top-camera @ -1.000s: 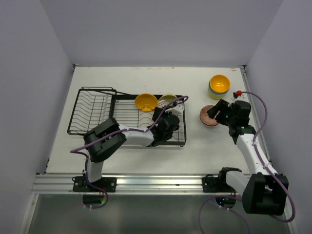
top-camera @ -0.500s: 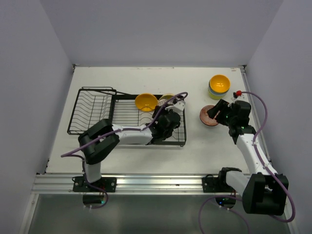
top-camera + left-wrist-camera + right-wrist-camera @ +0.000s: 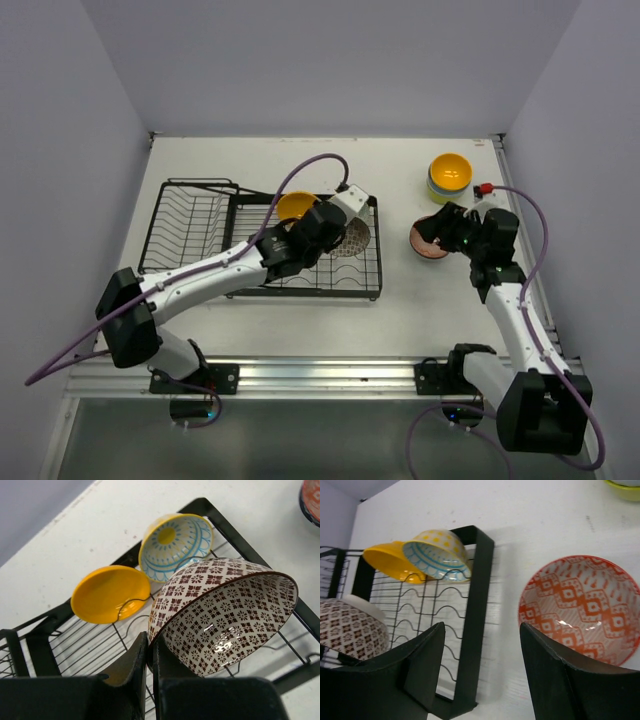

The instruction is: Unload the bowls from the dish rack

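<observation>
My left gripper [image 3: 149, 647] is shut on the rim of a brown-and-white patterned bowl [image 3: 225, 615], which hangs tilted above the right end of the black wire dish rack [image 3: 200, 225]. From above, the gripper [image 3: 335, 225] and the bowl [image 3: 354, 238] are over the flat grid section. Two bowls lean at the rack's far edge: an orange-yellow one [image 3: 110, 592] and a light blue patterned one [image 3: 175, 545]. My right gripper [image 3: 481, 635] is open and holds nothing. It hovers over a red patterned bowl [image 3: 580, 605] that sits on the table.
A stack of bowls with a yellow one on top [image 3: 449, 173] stands at the back right, behind the red bowl [image 3: 420, 243]. The rack's slotted plate holder [image 3: 185, 215] lies on the left. White walls close in the table on three sides.
My left arm has stretched out and raised the brown patterned bowl up off the rack grid. The right gripper has shifted slightly left over the red bowl and is still open.
</observation>
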Tool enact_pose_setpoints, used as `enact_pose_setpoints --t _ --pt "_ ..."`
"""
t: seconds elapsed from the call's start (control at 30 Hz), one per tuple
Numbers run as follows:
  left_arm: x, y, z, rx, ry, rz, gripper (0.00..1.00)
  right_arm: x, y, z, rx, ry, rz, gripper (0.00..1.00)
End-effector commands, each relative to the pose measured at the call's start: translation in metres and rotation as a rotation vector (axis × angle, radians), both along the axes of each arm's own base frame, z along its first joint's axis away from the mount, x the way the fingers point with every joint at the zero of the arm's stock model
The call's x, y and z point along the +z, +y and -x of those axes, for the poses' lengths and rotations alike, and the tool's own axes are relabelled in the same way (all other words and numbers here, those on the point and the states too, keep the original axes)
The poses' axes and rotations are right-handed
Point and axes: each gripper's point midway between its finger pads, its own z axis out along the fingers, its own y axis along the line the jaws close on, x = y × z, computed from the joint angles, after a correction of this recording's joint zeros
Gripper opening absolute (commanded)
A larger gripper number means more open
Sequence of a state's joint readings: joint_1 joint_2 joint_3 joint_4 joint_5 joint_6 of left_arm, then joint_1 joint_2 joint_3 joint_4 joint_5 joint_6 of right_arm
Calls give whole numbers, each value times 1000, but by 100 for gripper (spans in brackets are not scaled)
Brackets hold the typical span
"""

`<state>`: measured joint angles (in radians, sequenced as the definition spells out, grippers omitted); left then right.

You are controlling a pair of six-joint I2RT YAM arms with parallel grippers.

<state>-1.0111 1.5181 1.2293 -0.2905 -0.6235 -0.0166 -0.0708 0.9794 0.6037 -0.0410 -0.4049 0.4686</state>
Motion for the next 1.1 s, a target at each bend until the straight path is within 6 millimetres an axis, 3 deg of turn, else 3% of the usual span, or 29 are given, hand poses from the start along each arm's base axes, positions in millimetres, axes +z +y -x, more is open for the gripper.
enact_pose_setpoints --t 0.0,0.07,0.1,0.2,0.4,0.63,0.73,0.87,0.9,0.97,1.07 --pt "14 11 7 -83 158 129 0 41 39 7 197 -167 -67 65" --pt "11 17 8 -125 234 176 0 56 56 14 258 -215 -53 65" --pt "10 27 1 -109 249 184 0 56 75 23 315 -203 -46 66" --pt "11 30 4 -143 273 186 0 76 102 36 411 -240 -42 66" --pt "0 33 8 -140 273 215 0 90 138 53 486 -267 -19 66" --pt "-4 48 11 -119 224 205 0 53 168 53 487 -184 136 61" --pt "-7 44 15 -138 241 217 0 44 184 50 494 -171 190 61" --pt "-4 40 23 -178 253 245 0 27 184 38 399 -136 291 57" --pt "-1 40 24 -184 246 256 0 26 182 34 363 -145 304 50" --pt "5 38 28 -204 237 282 0 14 172 24 281 -124 329 47" --pt "11 36 31 -220 232 308 0 9 181 22 295 -118 310 45"
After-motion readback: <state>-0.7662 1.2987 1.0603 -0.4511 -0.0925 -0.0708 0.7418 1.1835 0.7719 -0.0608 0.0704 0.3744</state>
